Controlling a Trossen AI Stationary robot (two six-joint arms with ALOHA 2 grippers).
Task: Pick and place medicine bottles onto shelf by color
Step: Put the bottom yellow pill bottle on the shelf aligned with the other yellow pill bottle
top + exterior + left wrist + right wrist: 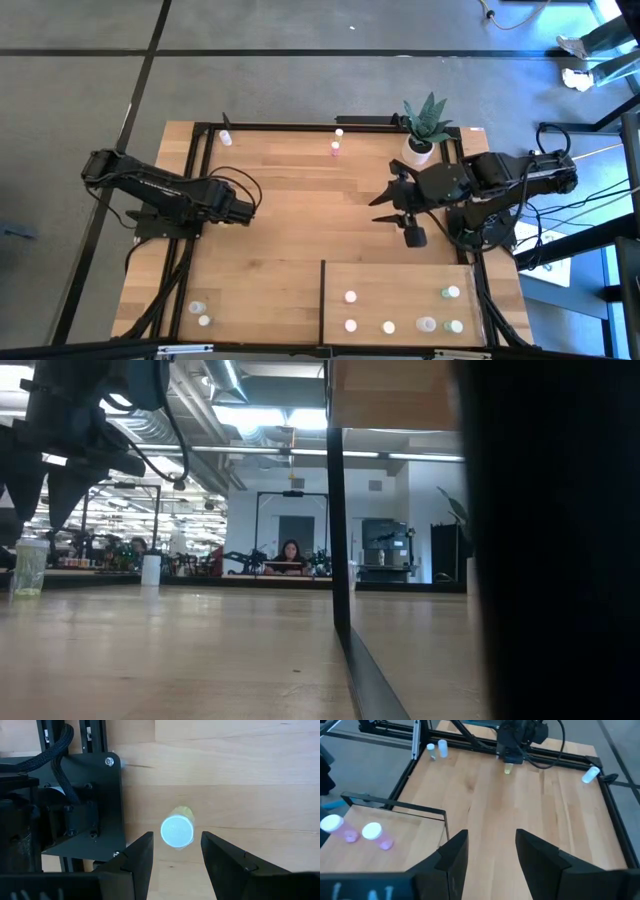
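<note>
A small bottle [177, 831] with a white cap and a pale yellow body stands upright on the tabletop. My left gripper [176, 845] points down over it, open, one finger on either side of the cap with a gap at each. From above, that gripper [252, 207] sits left of the table's middle. My right gripper [385, 207] hangs high at the right, open, with nothing between its fingers [485, 850]. The shelf [400, 285], a pale panel at the near right, carries several bottles, among them pink ones [372, 831] and green ones [452, 293].
Other bottles stand by the far edge [226, 137] [336, 150] and at the near left corner [200, 313]. A potted plant [425, 125] stands at the far right. A black frame [200, 180] borders the table. Bare planks lie between the two arms.
</note>
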